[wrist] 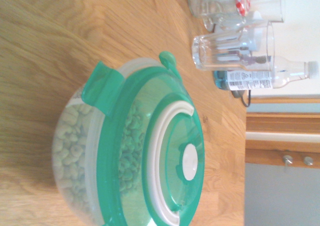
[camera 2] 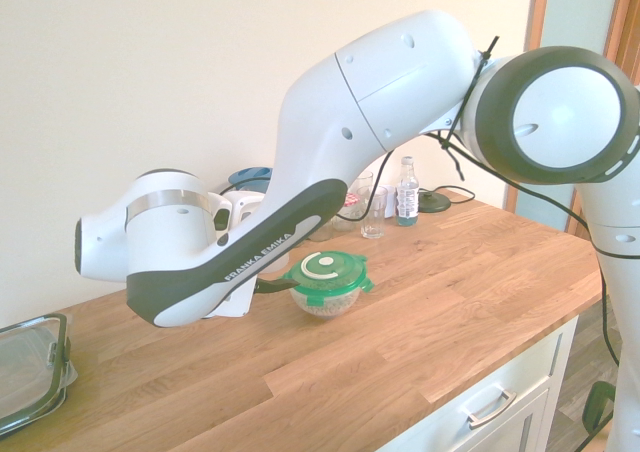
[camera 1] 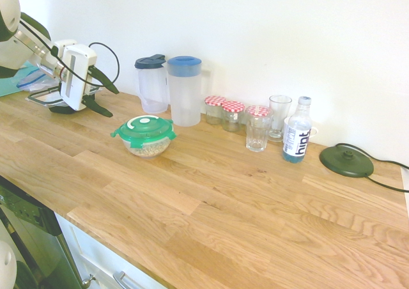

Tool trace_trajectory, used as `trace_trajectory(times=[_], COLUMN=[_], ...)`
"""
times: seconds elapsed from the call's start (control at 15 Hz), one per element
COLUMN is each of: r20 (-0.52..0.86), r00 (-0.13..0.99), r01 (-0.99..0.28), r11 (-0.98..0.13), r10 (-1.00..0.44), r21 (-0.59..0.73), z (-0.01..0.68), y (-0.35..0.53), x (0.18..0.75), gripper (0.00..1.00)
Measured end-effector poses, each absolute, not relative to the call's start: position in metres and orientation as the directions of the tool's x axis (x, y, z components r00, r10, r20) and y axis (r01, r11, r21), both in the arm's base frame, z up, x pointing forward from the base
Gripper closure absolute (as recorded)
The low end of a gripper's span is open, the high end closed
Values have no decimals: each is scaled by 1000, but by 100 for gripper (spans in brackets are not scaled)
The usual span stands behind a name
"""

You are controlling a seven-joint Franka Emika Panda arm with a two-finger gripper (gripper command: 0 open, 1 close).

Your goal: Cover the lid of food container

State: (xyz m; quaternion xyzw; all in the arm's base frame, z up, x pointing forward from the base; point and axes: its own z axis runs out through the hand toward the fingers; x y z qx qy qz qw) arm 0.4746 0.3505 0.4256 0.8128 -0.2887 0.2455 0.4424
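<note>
in the wrist view, the picture's edge cuts off the food container (wrist: pixel 75 151).

White arm, dark "FRANKA EMIKA" panel

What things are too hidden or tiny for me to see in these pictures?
- The black base's underside: it faces the wood in the first exterior view.
- The blue-lidded pitcher's body: mostly behind the arm in the second exterior view.
- The green lid's whole rim: cut off by the wrist view's bottom edge.
- Small print on the bottle: too small in the first exterior view.
</note>
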Motion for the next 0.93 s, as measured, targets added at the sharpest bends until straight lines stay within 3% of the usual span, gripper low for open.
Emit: trace_trajectory(times=[0.2,0.4,0.67,0.93], r20=[591,468,306,146], r00=[726,755,768,769], r01=[-670,-642,-628,-627], r11=[-557,-664,-755,-779], r10=[-352,-460,-562,-623], r21=[491,383,188,-21], z=[482,526,537,537], y=[354,304,209,120], x=[466,472,479,452], gripper=[0,0,0,0])
